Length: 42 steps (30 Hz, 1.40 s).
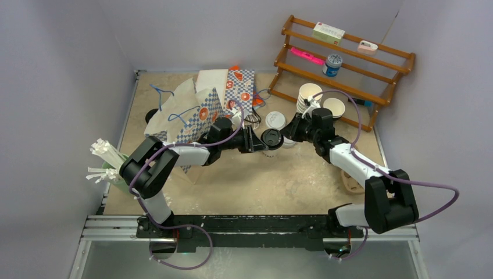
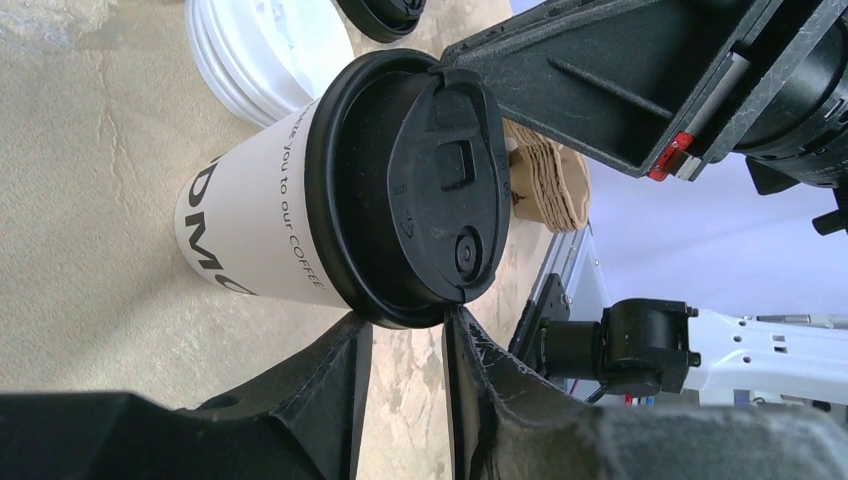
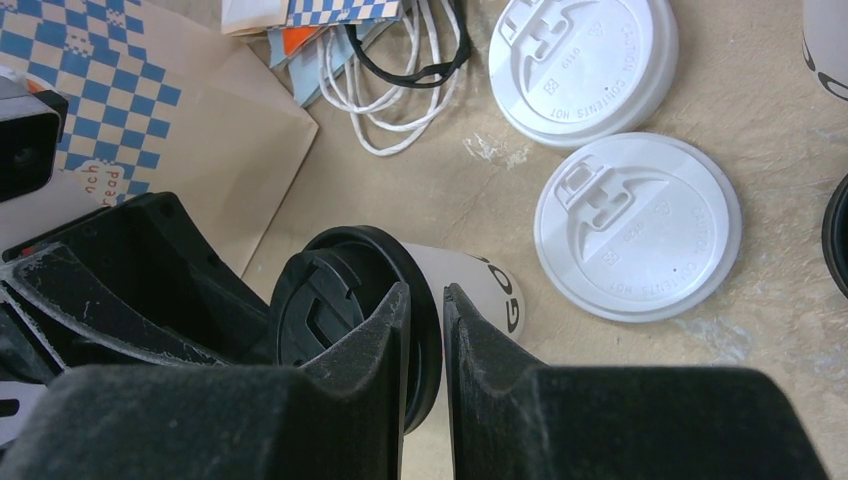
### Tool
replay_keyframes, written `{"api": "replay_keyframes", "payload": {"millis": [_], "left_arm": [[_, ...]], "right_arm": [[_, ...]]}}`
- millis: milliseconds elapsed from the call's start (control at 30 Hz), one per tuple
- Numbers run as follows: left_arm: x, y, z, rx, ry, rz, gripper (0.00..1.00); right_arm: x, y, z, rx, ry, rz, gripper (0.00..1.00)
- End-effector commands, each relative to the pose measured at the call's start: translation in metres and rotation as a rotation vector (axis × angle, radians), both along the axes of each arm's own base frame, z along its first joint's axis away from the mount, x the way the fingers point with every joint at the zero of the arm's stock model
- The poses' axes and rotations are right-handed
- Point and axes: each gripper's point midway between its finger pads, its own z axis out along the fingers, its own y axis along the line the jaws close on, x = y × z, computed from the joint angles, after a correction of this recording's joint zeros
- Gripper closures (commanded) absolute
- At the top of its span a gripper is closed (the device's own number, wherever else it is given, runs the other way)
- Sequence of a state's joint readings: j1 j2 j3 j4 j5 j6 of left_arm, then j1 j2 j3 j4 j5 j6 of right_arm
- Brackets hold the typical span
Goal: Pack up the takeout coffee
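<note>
Matte left pincer [image 2: 405, 322] and right pincer [image 3: 425, 296], nearly closed, nip the round black lid [image 2: 430, 190] of a paper cup [image 2: 250, 210].

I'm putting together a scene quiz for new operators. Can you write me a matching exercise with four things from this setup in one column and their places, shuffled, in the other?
Things:
1. lidded cup
2. white lids
3. pink marker
4. straws

Places:
a. on the rack
b. in the green holder
c. between the left gripper and the right gripper
d. flat on the table

Pairs: 1-c, 2-d, 3-a, 4-b
</note>
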State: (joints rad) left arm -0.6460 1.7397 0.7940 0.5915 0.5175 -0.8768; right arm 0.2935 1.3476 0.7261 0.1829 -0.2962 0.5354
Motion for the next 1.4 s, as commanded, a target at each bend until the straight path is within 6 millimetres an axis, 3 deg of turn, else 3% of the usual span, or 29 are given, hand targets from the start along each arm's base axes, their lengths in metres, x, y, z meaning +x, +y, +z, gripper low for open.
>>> {"api": "replay_keyframes", "payload": {"millis": [0, 367, 700, 1367], "left_arm": [[0.016, 0.014, -0.036, 0.135, 0.0, 0.074, 0.68], [0.015, 0.018, -0.045, 0.18, 0.001, 0.069, 0.68], [0.015, 0.02, -0.051, 0.202, 0.002, 0.068, 0.68], [0.013, 0.019, -0.06, 0.244, -0.002, 0.049, 0.68]], "right_arm": [[-0.068, -0.011, -0.086, -0.1, 0.341, 0.054, 0.81], [-0.092, -0.015, -0.11, -0.098, 0.42, 0.066, 0.81], [-0.106, -0.016, -0.122, -0.087, 0.458, 0.066, 0.81], [-0.153, -0.013, -0.151, -0.03, 0.667, 0.09, 0.81]]}}
